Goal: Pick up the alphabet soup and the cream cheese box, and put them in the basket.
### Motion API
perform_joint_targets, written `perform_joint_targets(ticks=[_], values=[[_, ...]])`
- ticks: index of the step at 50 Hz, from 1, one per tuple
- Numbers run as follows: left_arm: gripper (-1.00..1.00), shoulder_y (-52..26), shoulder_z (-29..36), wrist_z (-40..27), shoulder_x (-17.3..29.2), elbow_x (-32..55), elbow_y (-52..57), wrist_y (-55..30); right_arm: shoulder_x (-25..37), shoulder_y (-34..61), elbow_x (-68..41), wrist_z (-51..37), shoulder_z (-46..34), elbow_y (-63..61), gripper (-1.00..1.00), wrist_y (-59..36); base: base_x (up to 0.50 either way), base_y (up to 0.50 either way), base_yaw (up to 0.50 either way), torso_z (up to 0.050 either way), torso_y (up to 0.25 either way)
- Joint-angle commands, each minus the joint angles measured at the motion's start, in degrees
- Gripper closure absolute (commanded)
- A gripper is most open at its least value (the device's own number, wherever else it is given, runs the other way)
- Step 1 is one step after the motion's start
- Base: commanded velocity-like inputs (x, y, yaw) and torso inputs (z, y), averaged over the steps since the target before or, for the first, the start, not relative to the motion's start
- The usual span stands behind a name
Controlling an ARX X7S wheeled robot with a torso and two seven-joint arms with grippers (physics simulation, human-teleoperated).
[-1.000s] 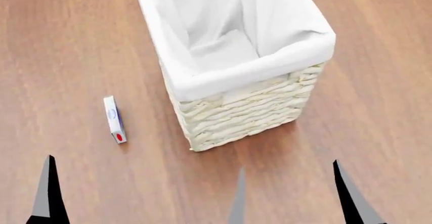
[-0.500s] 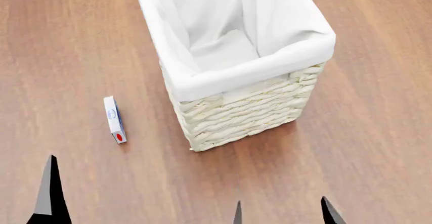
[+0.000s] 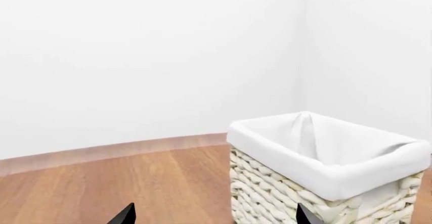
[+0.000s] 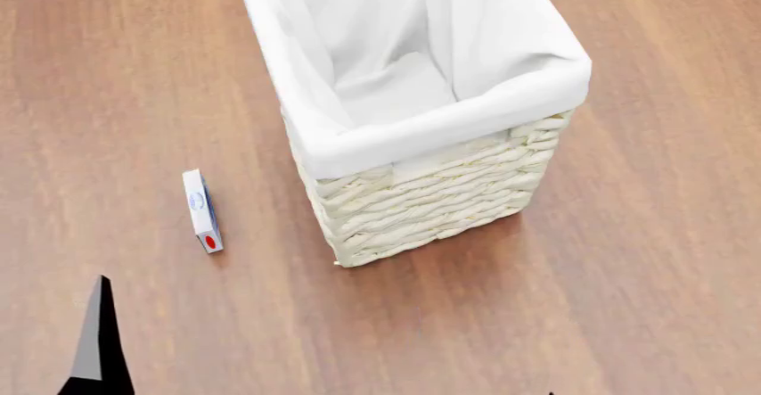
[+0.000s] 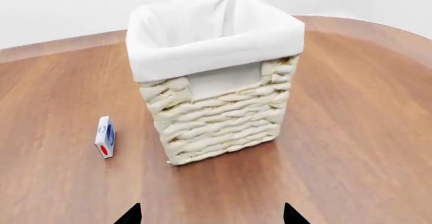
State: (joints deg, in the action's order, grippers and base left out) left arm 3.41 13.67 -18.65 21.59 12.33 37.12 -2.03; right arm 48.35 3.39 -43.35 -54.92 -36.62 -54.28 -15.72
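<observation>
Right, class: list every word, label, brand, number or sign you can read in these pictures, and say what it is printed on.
No text can be read.
Cream cheese box: a blue oval mark and a red patch show, but any lettering is too small and blurred to read.
Basket: plain wicker and white cloth, no label or print.
Wooden table: no markings.

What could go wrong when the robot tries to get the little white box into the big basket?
The cream cheese box is thin and stands on a narrow edge, so a gripper closing on it might tip it or push it away. It also sits near the basket, so an arm might bump the tall wicker wall. The soup can is not in any view, so the robot may need to look for it.
</observation>
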Motion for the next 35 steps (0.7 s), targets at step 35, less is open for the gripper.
perform_joint_targets(ticks=[35], values=[[-1.0,0.3,0.4,-0.6,0.7,0.3,-0.4,0.9,3.0,-6.9,-3.4,0.6,-0.9,4.1,-1.0,4.1,0.0,0.0,0.0,0.0,0.0]])
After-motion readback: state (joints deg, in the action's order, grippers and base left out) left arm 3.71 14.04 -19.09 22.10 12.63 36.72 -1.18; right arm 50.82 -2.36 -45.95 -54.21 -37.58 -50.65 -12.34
